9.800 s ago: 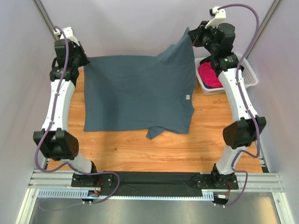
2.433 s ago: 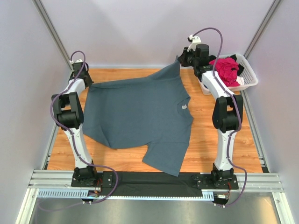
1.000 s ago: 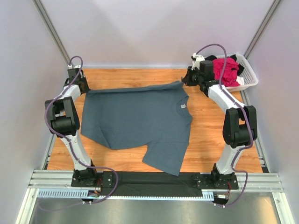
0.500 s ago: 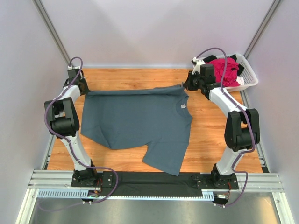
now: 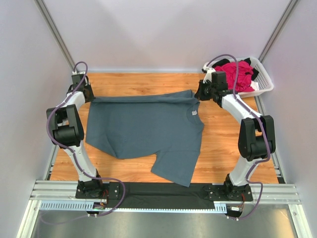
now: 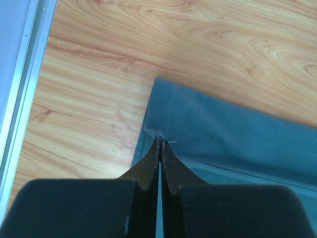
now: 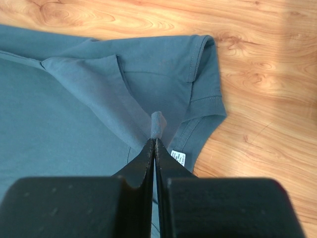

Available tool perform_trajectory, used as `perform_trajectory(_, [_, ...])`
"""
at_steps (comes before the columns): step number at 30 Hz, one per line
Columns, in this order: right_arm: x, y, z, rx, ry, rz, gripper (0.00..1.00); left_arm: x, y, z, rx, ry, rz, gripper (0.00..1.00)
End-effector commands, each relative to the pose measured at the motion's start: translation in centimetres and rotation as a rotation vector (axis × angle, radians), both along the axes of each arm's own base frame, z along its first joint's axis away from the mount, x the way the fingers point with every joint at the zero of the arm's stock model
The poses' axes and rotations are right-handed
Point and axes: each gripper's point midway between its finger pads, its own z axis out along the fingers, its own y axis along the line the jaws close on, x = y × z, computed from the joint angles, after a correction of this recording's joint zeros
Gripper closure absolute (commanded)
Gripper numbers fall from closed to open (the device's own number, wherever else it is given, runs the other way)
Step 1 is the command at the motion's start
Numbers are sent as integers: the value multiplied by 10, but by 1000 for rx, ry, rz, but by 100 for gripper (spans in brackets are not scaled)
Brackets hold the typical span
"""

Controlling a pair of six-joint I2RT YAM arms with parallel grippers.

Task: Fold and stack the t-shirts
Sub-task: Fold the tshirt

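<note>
1. At the lower centre of the top view, just beyond the arm bases, the near sleeve (image 5: 176, 168) of the blue shirt (image 5: 143, 129) is lying flat on the table (image 5: 223, 148).
2. Above it, the body of the blue shirt is spreading across the middle of the frame, mostly smooth, with its label (image 5: 193, 113) showing right of centre.
3. The far edge of the blue shirt is running as a narrow doubled band across the frame, from the left gripper (image 6: 159, 144) at the upper left to the right gripper (image 7: 155, 141) at the upper right.
4. In the left wrist view, the left gripper's fingers are pressing together at the lower centre with no gap showing. They are nipping the stitched corner of the blue shirt. Bare wood is filling the top and left of that frame, and cloth is trailing off to the right.
5. In the right wrist view, the right gripper's fingers are likewise squeezing tight, pinching a small peak of the blue shirt at the centre. A raised fold is running from the pinch toward the upper left. The label is sitting just right of the tips, and the far sleeve (image 7: 200, 64) is lying flat at the upper right.
6. At the upper right of the top view, beyond the right gripper, the basket (image 5: 265, 82) is holding a bunched pink shirt (image 5: 237, 74), with black cloth (image 5: 246, 63) poking out around it.
</note>
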Motion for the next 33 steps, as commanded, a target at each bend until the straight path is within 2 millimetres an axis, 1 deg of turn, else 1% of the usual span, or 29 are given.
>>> perform_trajectory(1, [-4, -2, 9, -15, -20, 21, 100, -3, 6, 28, 33, -50, -18, 100])
perform_trajectory(5, [-10, 0, -3, -25, 17, 32, 100, -7, 5, 26, 34, -45, -17, 100])
perform_trajectory(10, [-19, -3, -16, -58, 56, 39, 100, -12, 7, 24, 39, -31, -7, 100])
perform_trajectory(14, [-22, -4, -17, -61, 58, 36, 100, -14, 7, 26, 42, -37, -6, 100])
perform_trajectory(24, [-26, -7, -23, -76, 79, 33, 100, -23, 4, 23, 55, -17, -33, 100])
perform_trajectory(29, [-31, -8, -30, -83, 107, 37, 100, -24, 4, 21, 57, -8, -43, 100])
perform_trajectory(33, [-33, -9, -32, -86, 113, 39, 100, -25, 3, 20, 51, 2, -51, 100])
